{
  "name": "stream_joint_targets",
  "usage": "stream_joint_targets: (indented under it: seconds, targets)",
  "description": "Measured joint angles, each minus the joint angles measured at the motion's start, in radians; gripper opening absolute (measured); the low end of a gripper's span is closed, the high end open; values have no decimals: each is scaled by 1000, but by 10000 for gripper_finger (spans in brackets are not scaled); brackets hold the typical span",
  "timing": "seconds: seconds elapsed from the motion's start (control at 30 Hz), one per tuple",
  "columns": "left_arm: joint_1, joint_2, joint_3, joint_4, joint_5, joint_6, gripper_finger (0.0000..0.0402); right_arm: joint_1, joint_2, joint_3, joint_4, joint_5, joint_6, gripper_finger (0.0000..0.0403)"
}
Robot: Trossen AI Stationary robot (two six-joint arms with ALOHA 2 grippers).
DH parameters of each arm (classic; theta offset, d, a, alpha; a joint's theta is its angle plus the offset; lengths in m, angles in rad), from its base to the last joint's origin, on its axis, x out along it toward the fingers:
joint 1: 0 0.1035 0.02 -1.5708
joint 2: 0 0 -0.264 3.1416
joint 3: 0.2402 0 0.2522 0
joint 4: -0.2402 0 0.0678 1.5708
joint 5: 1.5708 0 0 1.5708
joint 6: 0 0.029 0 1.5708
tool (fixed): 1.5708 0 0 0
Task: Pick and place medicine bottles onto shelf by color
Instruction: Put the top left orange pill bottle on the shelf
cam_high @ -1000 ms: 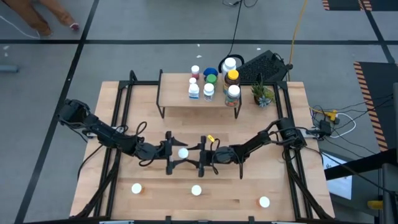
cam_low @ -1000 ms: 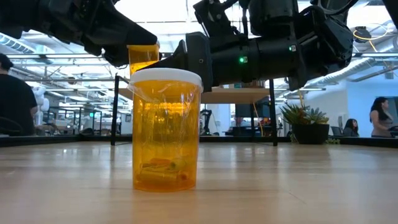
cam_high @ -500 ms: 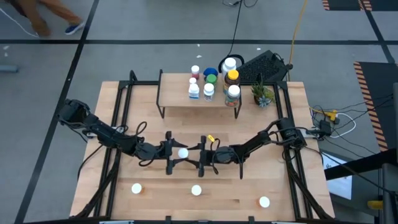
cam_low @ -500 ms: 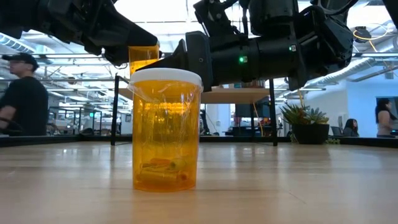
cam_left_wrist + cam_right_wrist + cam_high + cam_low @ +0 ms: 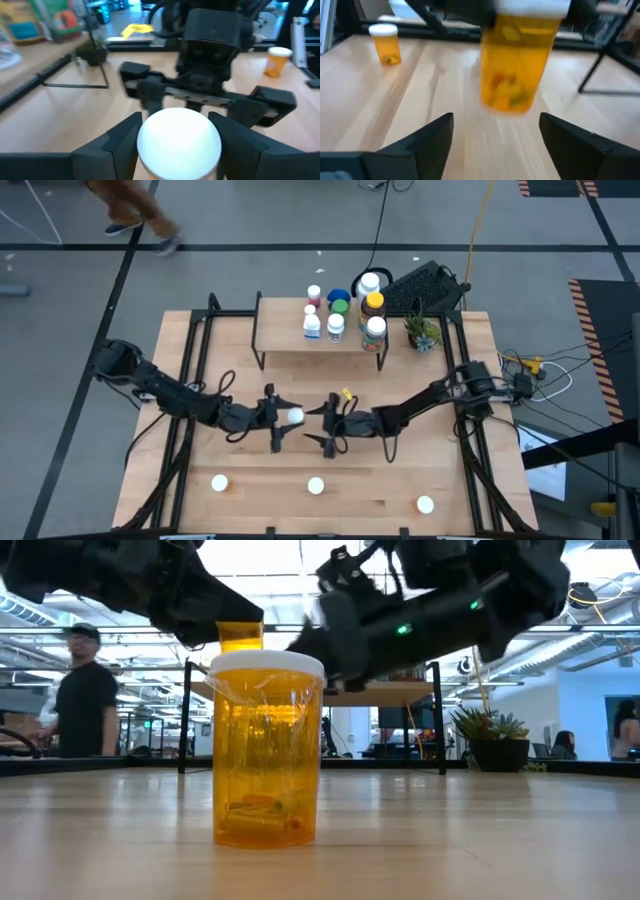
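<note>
Left gripper grips raised orange bottle; right gripper open, near.

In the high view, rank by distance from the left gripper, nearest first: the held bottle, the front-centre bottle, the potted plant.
1. Held bottle, between the left gripper's fingers.
2. Front-centre bottle, near the table's front edge.
3. Potted plant, at the back right, beside the shelf.

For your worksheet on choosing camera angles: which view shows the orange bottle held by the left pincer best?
The right wrist view: the held orange bottle shows its whole body, though blurred. The left wrist view and high view show only its white cap; the low view shows a sliver.
</note>
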Motion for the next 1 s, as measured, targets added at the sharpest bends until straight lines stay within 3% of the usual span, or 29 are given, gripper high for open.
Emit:
stream_joint_targets:
  seconds: [0.2,0.43,0.57,0.77,1.0]
  targets:
    - [82,-124,0,-51,-3,63,210,10,-189,-160,-110,2,144,324]
    - [280,-302,45,-264,0,155,234,34,-319,-395,4,108,187,334]
    - [439,-307,172,-450,61,195,227,17,-361,-455,77,110,183,334]
    - [660,-259,336,-556,141,242,197,15,-384,-460,72,108,152,334]
    - [712,-257,390,-708,160,122,186,26,-385,-460,53,105,141,334]
